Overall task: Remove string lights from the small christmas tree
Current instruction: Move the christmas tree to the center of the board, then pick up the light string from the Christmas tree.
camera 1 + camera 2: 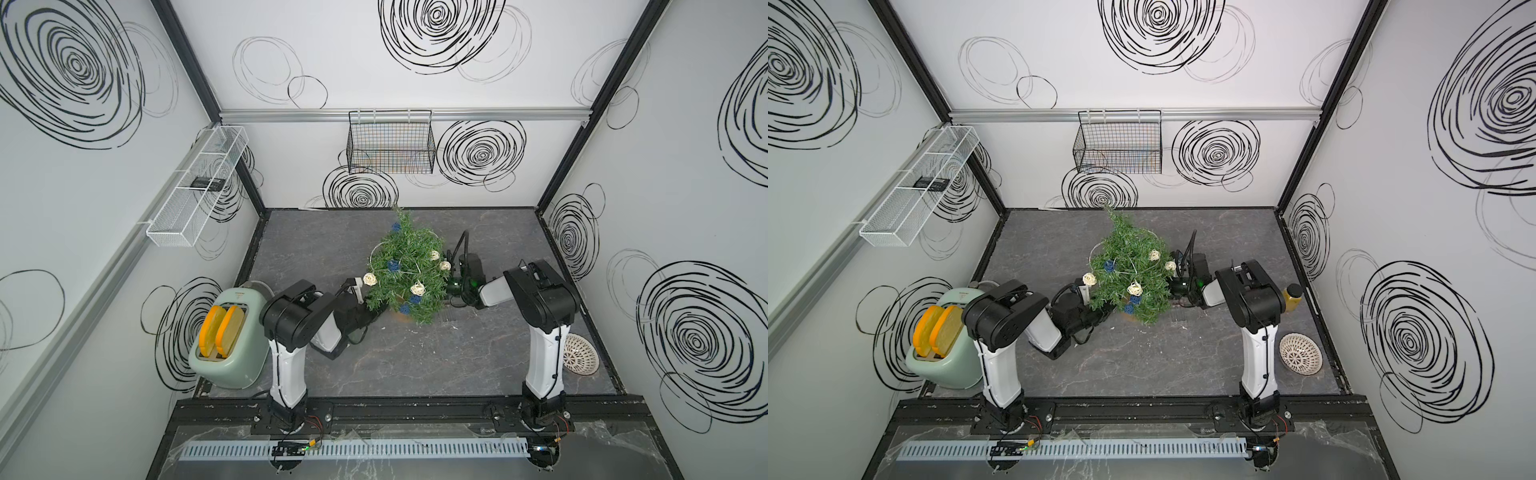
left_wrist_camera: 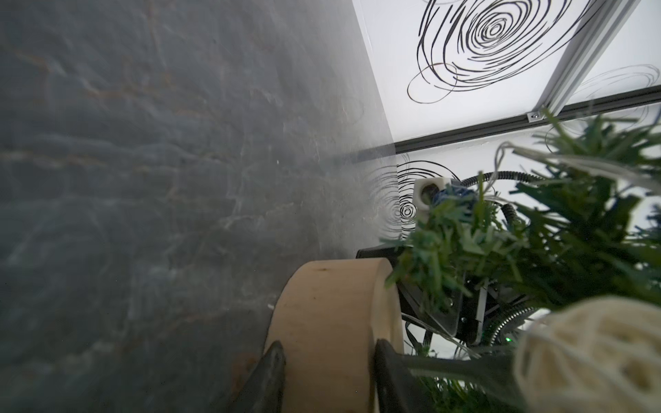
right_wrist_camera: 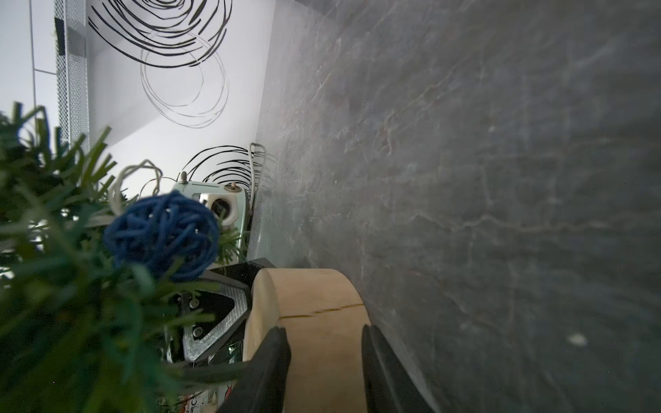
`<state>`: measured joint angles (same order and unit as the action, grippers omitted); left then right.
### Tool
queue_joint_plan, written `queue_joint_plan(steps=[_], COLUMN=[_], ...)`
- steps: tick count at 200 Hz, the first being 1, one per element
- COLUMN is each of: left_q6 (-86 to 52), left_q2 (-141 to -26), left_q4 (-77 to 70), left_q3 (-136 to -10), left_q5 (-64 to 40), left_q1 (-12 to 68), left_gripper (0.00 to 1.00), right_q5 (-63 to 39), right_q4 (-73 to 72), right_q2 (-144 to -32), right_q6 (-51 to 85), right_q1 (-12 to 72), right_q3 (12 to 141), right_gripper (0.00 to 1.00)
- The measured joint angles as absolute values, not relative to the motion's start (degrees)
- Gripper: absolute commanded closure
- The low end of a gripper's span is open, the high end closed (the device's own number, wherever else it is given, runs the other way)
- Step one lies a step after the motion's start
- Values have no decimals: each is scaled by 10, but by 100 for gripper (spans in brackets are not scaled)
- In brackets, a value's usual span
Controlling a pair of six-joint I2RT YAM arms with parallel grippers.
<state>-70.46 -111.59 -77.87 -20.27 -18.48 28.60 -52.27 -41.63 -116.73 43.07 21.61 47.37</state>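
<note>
The removal looks barely begun. In both top views the string lights (image 1: 417,287) are wound round the small christmas tree (image 1: 405,266). The pale wire loops through the branches, and cream and dark blue balls sit from near the tip down to the lowest boughs. No part of the strand lies on the bench (image 1: 415,374). The whole unwinding is left to do, as far as I can judge.

The tree stands near the middle of the bench, a little toward 12 o'clock. Neither hand is on the wire. The left hand (image 2: 329,345), reaching in from 8 o'clock of the tree, has its fingers pressed to either side of the tan pot (image 2: 332,304). The right hand (image 3: 324,330), coming from 3 o'clock, clasps the same pot in the same way.

The bench is dark grey with a marbled vein. A mint-green toaster (image 1: 228,340) with two yellow slices sits at 8 o'clock, and a white perforated bowl (image 1: 582,353) at 4 o'clock. A yellow bottle (image 1: 1292,297) stands at 3 o'clock. The walls are white with black scribbled swirls. A black wire basket (image 1: 390,145) hangs at 12 o'clock and a white mesh shelf (image 1: 195,187) at 10 o'clock.
</note>
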Motion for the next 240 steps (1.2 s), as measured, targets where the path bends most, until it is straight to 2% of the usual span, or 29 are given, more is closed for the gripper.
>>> queue_joint_plan(steps=[39,80,86,105,117,125,180,240], left_q6=[-707,-693,-688,-675,-669,-666,-649,-643], left_q2=[-1079,-981,-962,-906,-875,-851,-697,-617], left_q4=[-759,-666,-648,-590,-548,-514,-206,41], left_q3=[-171,-154,-154,-154,-154,-154,-208,-314], left_q5=[-183,-171,-166,-144,-128,-116,12,159], left_q1=[304,297,296,295,295,295,295,301], left_gripper=[51,37,34,16,1,4,4,4], right_q5=[-494,-444,-435,-402,-379,-359,-206,-34], right_q4=[-409,-374,-369,-357,-344,-333,-220,-113], right_q2=[-1139,-1076,-1063,-1026,-1003,-984,-844,-686], right_q6=[424,427,430,436,437,439,446,468], right_q1=[228,223,221,208,198,190,157,158], right_q3=[448,421,418,412,409,406,397,397], right_gripper=[60,42,39,28,24,22,17,16])
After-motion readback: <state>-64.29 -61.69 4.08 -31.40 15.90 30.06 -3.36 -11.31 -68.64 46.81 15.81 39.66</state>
